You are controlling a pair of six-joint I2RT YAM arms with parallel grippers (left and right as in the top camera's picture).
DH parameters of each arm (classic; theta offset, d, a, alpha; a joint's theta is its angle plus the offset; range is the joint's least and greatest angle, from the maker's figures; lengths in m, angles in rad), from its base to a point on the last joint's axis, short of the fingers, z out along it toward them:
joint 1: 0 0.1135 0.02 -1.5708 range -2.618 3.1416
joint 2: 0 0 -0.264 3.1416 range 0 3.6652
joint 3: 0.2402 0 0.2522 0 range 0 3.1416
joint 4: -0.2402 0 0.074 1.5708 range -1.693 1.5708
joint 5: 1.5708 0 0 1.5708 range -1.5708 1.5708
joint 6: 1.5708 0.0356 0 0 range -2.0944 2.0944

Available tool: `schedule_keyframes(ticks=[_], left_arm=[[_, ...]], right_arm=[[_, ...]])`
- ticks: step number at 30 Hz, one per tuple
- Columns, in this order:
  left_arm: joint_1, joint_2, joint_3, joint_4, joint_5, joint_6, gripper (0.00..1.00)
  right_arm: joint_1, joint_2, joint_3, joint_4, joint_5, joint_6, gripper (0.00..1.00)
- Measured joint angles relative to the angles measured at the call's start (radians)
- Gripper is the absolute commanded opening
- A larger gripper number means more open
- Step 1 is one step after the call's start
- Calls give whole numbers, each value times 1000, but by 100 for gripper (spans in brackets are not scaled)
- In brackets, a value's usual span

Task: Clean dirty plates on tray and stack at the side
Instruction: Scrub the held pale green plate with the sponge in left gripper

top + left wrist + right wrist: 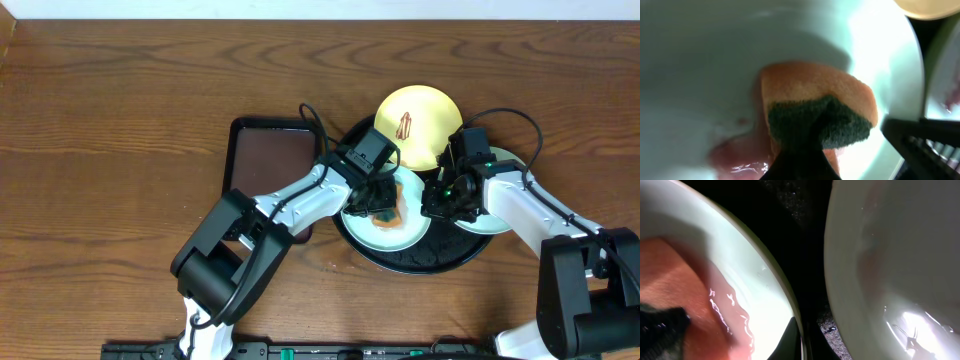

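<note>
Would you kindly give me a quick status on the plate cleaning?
Left gripper shut on sponge, on the middle plate. Right gripper shut on that plate's rim. Yellow plate smeared, on the tray. Nothing in the way.

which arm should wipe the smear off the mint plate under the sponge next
Left: the left gripper holds the sponge down on that mint plate beside the smear; the right gripper is shut at its rim, without a sponge.

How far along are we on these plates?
Done: nothing stacked aside; all three sit on the tray. In hand: left claw presses a sponge on the middle mint plate, smear showing; right claw shut on its rim. Left: yellow plate, smeared, the right mint plate, then stacking.
</note>
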State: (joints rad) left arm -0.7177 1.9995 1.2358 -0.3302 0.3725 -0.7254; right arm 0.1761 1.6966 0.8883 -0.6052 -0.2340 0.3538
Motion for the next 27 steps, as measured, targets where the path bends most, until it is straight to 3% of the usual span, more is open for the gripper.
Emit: schedule_keyframes(ticks=[9,16,23,27], left_arm=[[16,-8,66,-244,-346,72,7],[-15,9,111,-351,-505,95,7],[-23,18,110,-259,-459,101,7],[-24,24,109,-143,-291,30,7]], right_arm=[[3,0,0,2,-2,0,1],[19,0,-1,11,-40,0,1],[18,0,-1,3,-32,0,1],[18,0,-1,-1,-24,0,1]])
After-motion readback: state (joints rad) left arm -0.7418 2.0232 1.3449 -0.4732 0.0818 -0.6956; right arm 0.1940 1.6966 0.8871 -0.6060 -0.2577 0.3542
